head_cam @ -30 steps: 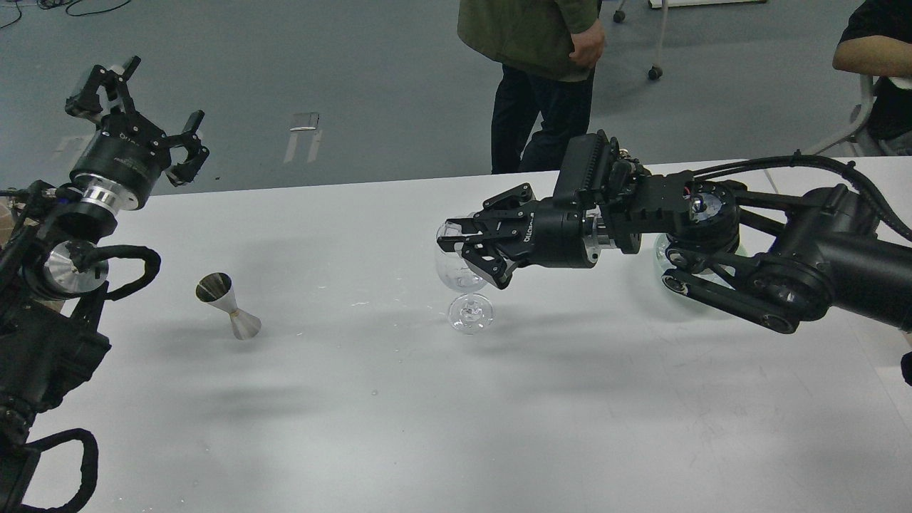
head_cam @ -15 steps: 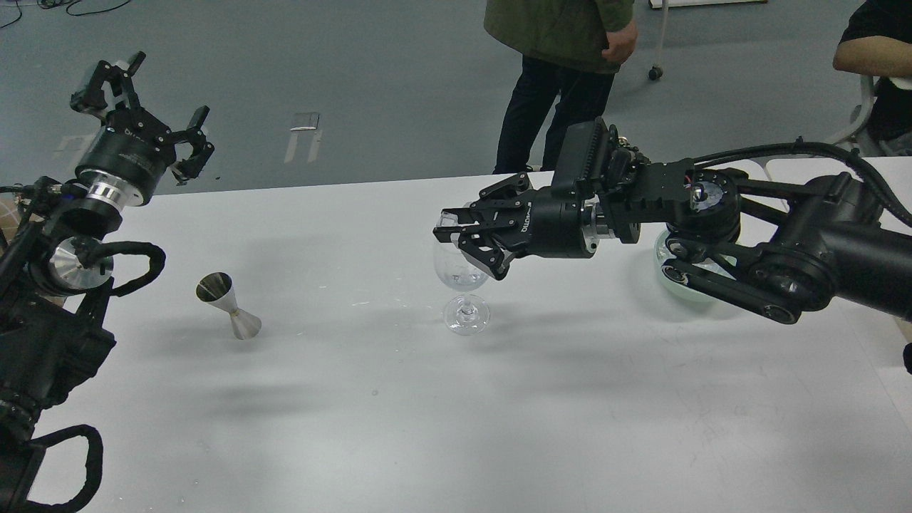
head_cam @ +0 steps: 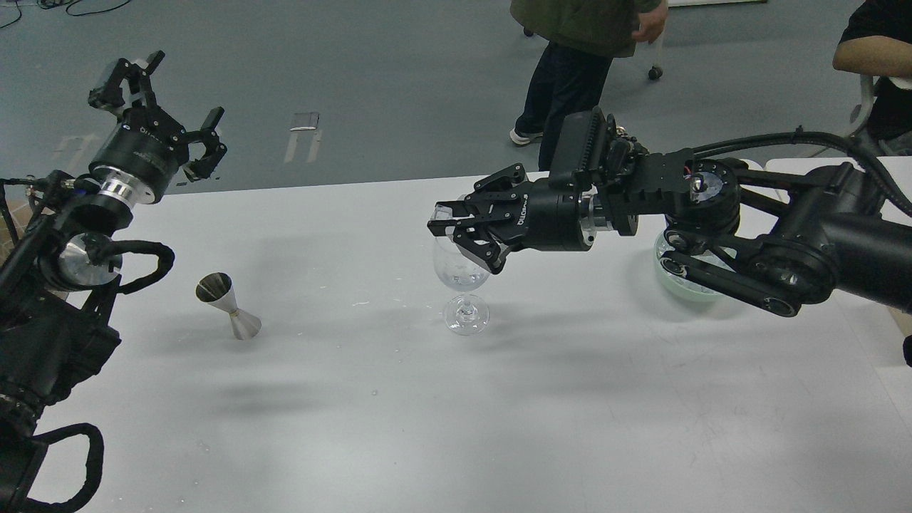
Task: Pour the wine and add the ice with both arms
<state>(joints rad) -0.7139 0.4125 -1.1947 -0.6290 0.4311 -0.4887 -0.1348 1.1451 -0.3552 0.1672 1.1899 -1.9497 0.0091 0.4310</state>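
A clear stemmed wine glass [head_cam: 464, 285] stands upright at the middle of the white table [head_cam: 427, 413]. My right gripper [head_cam: 447, 229] reaches in from the right and hovers just over the glass's rim. Its fingers are closed on a small clear ice cube [head_cam: 442, 212] at their tips. My left gripper [head_cam: 167, 100] is open and empty, raised high over the table's far left edge. A pale green bowl [head_cam: 685, 288] sits behind my right arm, and its contents are mostly hidden. A steel jigger [head_cam: 228, 305] stands tilted on the left.
A person in a green jacket [head_cam: 581, 28] walks just beyond the table's far edge. Another person's arm [head_cam: 873, 50] shows at the top right. The table's far edge runs behind both grippers.
My right gripper has risen slightly and shifted left over the glass with the cube. My left gripper has drifted to the right. The standing person has walked to the right.
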